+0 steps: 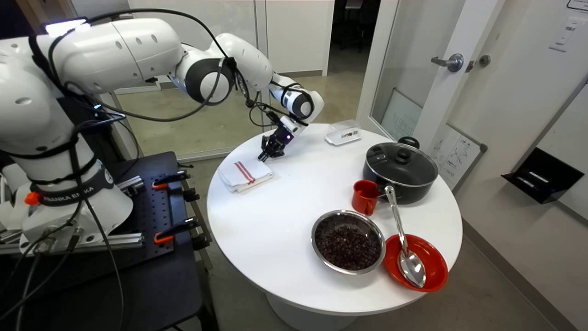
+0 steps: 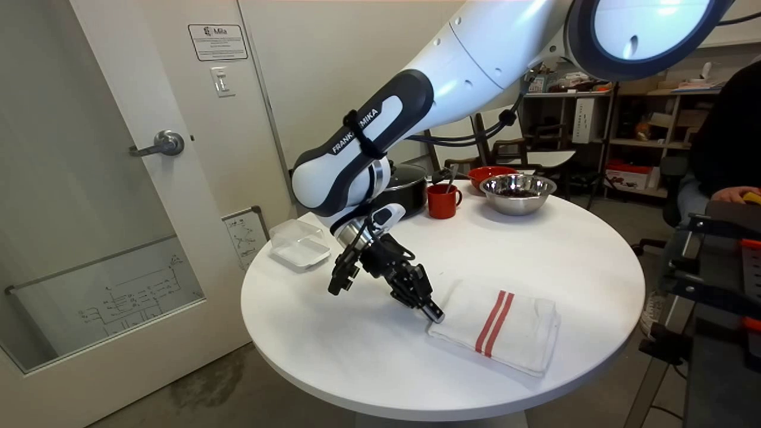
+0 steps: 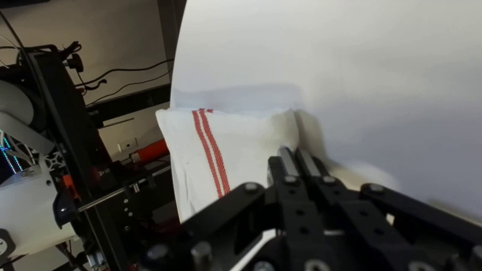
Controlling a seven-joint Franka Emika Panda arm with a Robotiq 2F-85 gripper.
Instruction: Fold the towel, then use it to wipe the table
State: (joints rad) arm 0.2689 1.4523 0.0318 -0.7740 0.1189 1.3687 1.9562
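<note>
A: What does your wrist view give you that the rest hide?

B: The pinch: your gripper (image 3: pixel 295 154) is closed on an edge of the towel (image 3: pixel 243 141), with cloth bulging on either side of the fingers (image 3: pixel 288 163) and a dark crease between them. In both exterior views you see just the tips at its corner

A: In an exterior view you look down on dark pieces (image 1: pixel 349 246) in a steel bowl (image 1: pixel 337 221); in an exterior view you catch a person in black (image 2: pixel 728 119)

B: Your towel looks flat and folded into a rough rectangle, white, two red stripes across, layers showing along one edge. You have it on the round white table (image 1: pixel 285 239), near the rim toward your arm's base (image 1: pixel 78 202)
</note>
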